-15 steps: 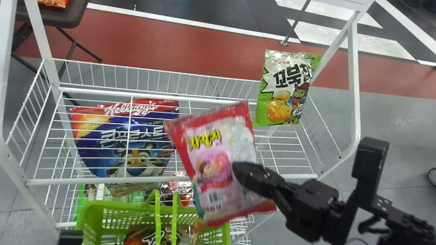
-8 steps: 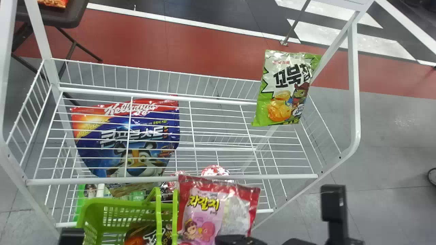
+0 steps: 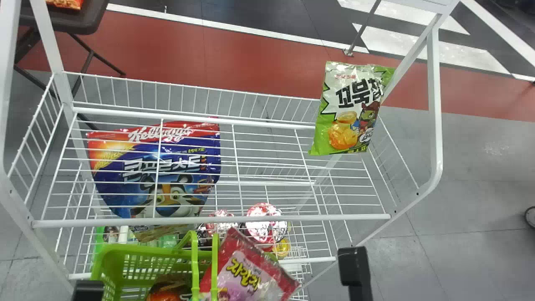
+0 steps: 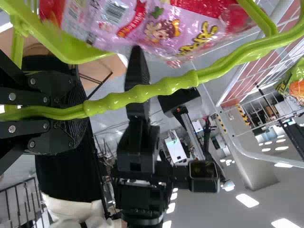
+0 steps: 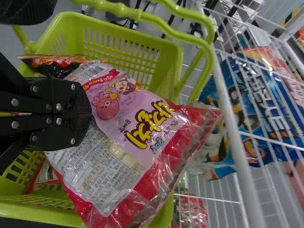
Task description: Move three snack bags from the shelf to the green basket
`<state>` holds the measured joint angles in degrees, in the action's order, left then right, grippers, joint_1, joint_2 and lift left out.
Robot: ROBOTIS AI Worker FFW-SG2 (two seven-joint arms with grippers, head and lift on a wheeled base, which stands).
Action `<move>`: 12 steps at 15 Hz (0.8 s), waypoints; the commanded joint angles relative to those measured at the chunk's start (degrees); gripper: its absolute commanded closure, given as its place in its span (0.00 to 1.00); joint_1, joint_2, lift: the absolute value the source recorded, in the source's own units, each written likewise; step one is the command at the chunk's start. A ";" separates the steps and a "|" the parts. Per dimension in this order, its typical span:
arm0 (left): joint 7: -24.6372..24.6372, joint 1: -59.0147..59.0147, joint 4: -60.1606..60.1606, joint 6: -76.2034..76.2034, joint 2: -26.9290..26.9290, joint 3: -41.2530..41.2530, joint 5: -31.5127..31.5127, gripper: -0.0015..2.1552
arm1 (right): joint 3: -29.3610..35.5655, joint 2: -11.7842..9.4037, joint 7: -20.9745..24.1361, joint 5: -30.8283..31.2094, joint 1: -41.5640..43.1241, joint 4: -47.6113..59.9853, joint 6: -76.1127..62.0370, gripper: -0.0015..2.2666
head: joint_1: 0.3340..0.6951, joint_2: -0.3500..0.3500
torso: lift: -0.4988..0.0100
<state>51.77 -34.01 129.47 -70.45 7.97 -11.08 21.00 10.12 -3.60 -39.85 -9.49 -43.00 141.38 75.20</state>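
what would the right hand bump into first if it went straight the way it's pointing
Most likely the pink snack bag, right at the tips of the right hand; depth beyond is unclear.

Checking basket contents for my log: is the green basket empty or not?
Not empty: in the head view, a dark snack bag lies inside the green basket.

Round red-and-white tubs (image 3: 264,220), small round-topped yellow item (image 3: 282,247): beyond right gripper (image 3: 355,267), to its left. Dark-brown, flat-topped table (image 3: 90,23), thin legs: farther beyond, well left. Glossy orange-red packet (image 3: 67,3): on tabletop.
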 commanded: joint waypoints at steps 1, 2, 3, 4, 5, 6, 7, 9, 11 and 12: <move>0.00 -0.01 0.16 0.00 0.21 0.00 0.00 0.91 | -3.80 -0.79 1.09 3.07 1.51 -3.48 1.40 0.99 | 1.00 0.00 | 0.89; 0.00 -0.01 0.25 0.00 0.21 0.00 0.00 0.91 | -5.29 -0.97 1.18 5.71 3.18 -4.71 5.10 0.99 | 1.00 0.00 | 0.89; 0.09 -0.01 0.34 0.00 0.21 -0.08 0.00 0.91 | -6.34 -1.14 2.32 7.55 4.41 -5.15 8.79 0.99 | 1.00 0.00 | 0.89; 0.09 -0.09 0.43 0.00 0.21 -0.08 0.00 0.91 | -6.61 -1.32 2.76 8.43 5.03 -4.89 10.90 0.99 | 1.00 0.00 | 0.89; 0.00 -0.09 0.43 0.00 0.12 -0.08 0.00 0.91 | -6.17 -1.32 2.76 8.43 5.03 -4.09 11.25 0.90 | 1.00 0.00 | 0.89; 0.00 -0.09 0.43 0.00 0.21 -0.08 0.00 0.91 | -5.47 -1.23 2.94 8.43 4.50 -2.60 11.07 0.68 | 1.00 0.00 | 0.89; 0.00 -0.18 0.43 0.00 0.21 -0.08 0.00 0.91 | -4.67 -1.23 3.11 8.43 3.97 -1.19 11.07 0.30 | 1.00 0.00 | 0.89; 0.00 -0.18 0.43 0.00 0.21 -0.08 0.00 0.91 | -3.36 -1.23 3.11 8.43 2.04 3.20 10.19 0.00 | 1.00 0.00 | 0.89; -0.09 -0.27 0.52 0.00 0.12 -0.08 0.00 0.91 | -3.09 -1.23 3.02 8.35 0.37 7.68 10.19 0.02 | 1.00 0.00 | 0.89; -0.09 -0.27 0.52 0.00 0.12 -0.08 0.00 0.91 | -2.83 -1.23 3.02 8.08 -0.07 9.35 10.02 0.02 | 1.00 0.00 | 0.89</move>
<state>51.69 -34.24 129.94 -70.45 8.12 -11.16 21.00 6.95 -4.83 -36.82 -1.16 -42.15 147.77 85.34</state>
